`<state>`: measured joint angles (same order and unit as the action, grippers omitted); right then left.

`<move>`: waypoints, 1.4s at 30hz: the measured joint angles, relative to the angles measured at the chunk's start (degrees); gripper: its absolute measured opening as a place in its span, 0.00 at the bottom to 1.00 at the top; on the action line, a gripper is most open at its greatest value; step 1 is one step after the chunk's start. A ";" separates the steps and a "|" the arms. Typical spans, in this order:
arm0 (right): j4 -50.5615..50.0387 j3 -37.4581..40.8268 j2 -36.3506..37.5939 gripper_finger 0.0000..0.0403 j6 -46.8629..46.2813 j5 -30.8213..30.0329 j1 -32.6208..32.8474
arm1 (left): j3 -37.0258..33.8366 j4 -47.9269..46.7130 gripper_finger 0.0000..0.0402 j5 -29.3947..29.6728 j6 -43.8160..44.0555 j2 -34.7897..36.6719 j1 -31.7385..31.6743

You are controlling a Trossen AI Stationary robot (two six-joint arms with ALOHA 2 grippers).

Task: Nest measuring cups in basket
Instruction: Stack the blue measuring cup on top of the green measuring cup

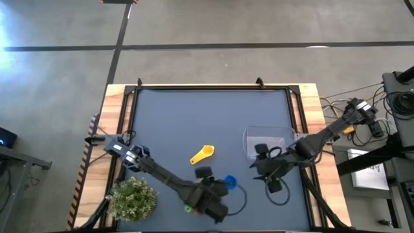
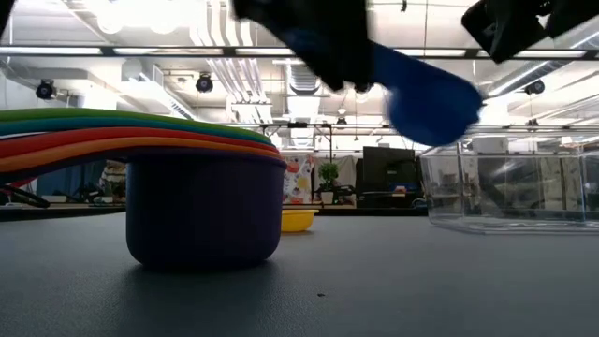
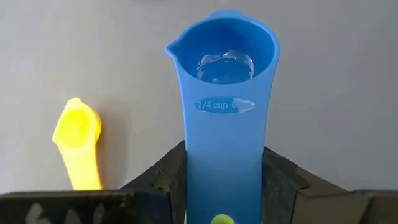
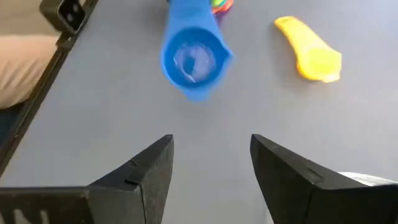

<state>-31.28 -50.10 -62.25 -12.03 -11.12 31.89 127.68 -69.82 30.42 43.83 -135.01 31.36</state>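
My left gripper (image 1: 218,188) is shut on a blue measuring cup (image 1: 229,183), held above the table near its front edge; the cup also shows in the low view (image 2: 426,94). A yellow cup (image 1: 202,154) lies alone on the mat. A nested stack of cups (image 2: 201,201), purple at the bottom with orange, red, green and teal rims above, rests on its base, mostly hidden under my left arm in the high view. The clear basket (image 1: 268,141) sits at the right. My right gripper (image 4: 211,168) is open and empty beside the basket, pointing toward the blue cup (image 4: 189,59). My left gripper pinches the blue cup's flat handle (image 3: 224,168) between its two fingers (image 3: 163,183), one on each long edge. The handle runs along the fingers and the bowl (image 3: 224,43) points away from the gripper, open side up. The cup is lifted clear of the table, roughly level.
A green potted plant (image 1: 132,199) stands at the front left corner. The table has flat wooden edges (image 1: 116,129). Bare mat lies across the far quarter of the table (image 1: 207,110).
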 joint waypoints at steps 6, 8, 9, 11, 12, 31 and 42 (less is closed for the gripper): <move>1.05 2.04 7.37 0.49 -0.49 -1.07 1.43 | 0.00 -5.62 0.30 5.09 12.59 1.29 6.72; 2.63 2.95 9.18 0.49 -0.45 -1.11 1.78 | 0.00 -7.34 0.30 7.45 16.40 1.94 8.86; 3.49 3.43 9.88 0.49 -0.42 -1.09 1.87 | 0.00 -8.15 0.30 8.94 18.34 2.21 9.92; 5.09 4.27 10.93 0.49 -0.12 -1.06 1.89 | 0.00 -10.25 0.30 12.16 22.11 2.81 11.62; 5.60 4.59 11.23 0.49 0.04 -1.05 1.89 | 0.00 -11.07 0.30 13.40 23.97 3.16 12.29; 7.01 5.30 6.23 0.49 -0.37 -0.74 4.47 | -49.91 37.92 0.30 18.07 30.87 31.29 14.93; 7.91 5.31 6.30 0.49 0.04 -0.96 4.73 | -50.69 30.36 0.30 12.59 38.99 29.09 14.57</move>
<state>-23.37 -44.78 -55.94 -11.99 -12.08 36.62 76.99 -39.46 43.01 82.83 -105.91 45.93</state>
